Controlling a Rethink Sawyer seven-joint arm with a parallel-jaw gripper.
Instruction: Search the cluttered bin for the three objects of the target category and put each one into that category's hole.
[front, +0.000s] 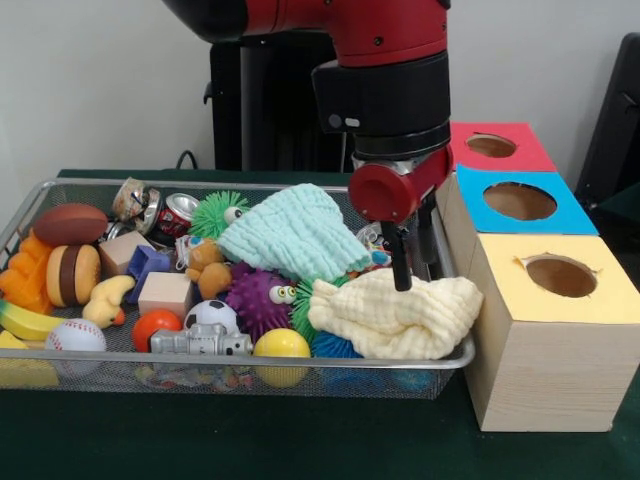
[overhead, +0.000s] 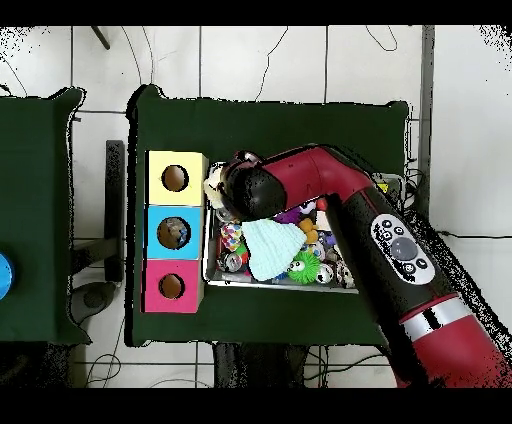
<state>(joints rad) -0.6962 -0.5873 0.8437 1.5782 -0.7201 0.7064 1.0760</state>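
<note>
A: The black fingers (front: 402, 262) are pressing into the pale yellow knitted cloth (front: 395, 316); whether they are pinching it, I cannot tell.

B: The gripper (front: 404, 285) is hanging over the wire mesh bin's (front: 452, 356) right end, just beside the yellow-topped wooden box's hole (front: 561, 275), probably its destination. A mint knitted cloth (front: 295, 235) is lying behind.

Light in the front view was even and soft, seemingly from above, with weak shadows under the bin (front: 60, 190) and beside the boxes (front: 560, 340). A small glare spot sat on the arm's (front: 390, 190) red shell. The yellow ball (front: 281, 345) shone faintly. The overhead view was bright, its floor nearly washed out.
</note>
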